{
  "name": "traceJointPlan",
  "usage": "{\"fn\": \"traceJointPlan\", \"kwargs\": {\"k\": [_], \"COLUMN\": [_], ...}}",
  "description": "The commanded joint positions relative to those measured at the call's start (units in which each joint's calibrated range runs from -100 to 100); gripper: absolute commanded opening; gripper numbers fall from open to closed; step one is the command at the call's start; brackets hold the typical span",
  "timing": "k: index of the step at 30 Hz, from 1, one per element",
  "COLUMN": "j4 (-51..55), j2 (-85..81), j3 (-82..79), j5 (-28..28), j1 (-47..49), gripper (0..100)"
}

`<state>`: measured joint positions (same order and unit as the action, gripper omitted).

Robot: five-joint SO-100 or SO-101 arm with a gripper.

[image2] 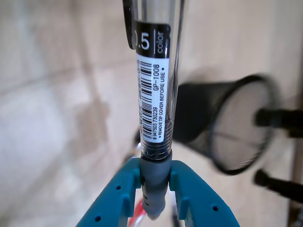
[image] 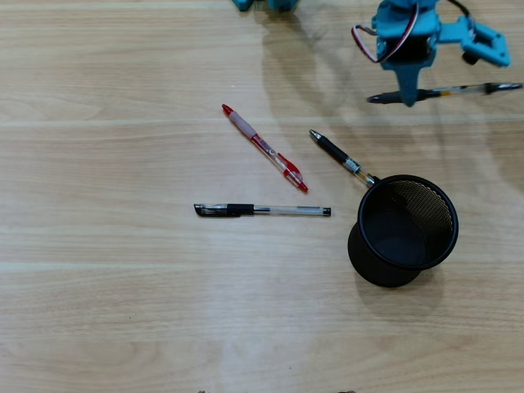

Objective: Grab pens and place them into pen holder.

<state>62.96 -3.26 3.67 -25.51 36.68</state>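
**A:** Overhead view first: the gripper point(image: 407, 97) is up near the top right, clamped on a clear pen point(image: 446, 92) that lies crosswise in its jaws, well above the table point(image: 123, 311).

**B:** So it's mid-carry, I'd say. One pen lifted, not yet dropped.

**A:** Right. The holder point(image: 407, 230), black mesh, stands lower down in that view, apart from the gripper. Three more lie on the wood: a red pen point(image: 264, 147), a black-capped pen point(image: 262, 210), and a black pen point(image: 340, 156) whose end touches the holder's rim.

**B:** Next move?

**A:** Judging from here, the arm needs to swing over the holder's mouth and tip the pen more upright, else it may land across the rim and bounce off.

**B:** Anything readable?

**A:** Wrist view, plenty. The pen point(image2: 154, 94) fills the frame, grip squeezed between the teal fingers point(image2: 118, 194). The label shows "0.5", "color", a barcode, "GP-1008", "6 947503 730239", and "REMOVE TIP COVER BEFORE USE". No brand name that I can make out.

**B:** And the holder there?

**A:** The holder point(image2: 227, 125) is blurred, off to the right behind the pen.
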Motion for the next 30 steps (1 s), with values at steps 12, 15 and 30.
{"fn": "traceJointPlan", "kwargs": {"k": [12,15,30], "j4": [-57.5,-59.2,-59.7], "j2": [12.6,12.7,17.4], "j3": [-4.5,-7.5,-7.7], "j5": [-25.0,-25.1,-25.1], "j1": [-7.6,-9.3,-14.0], "gripper": [2,2,4]}}
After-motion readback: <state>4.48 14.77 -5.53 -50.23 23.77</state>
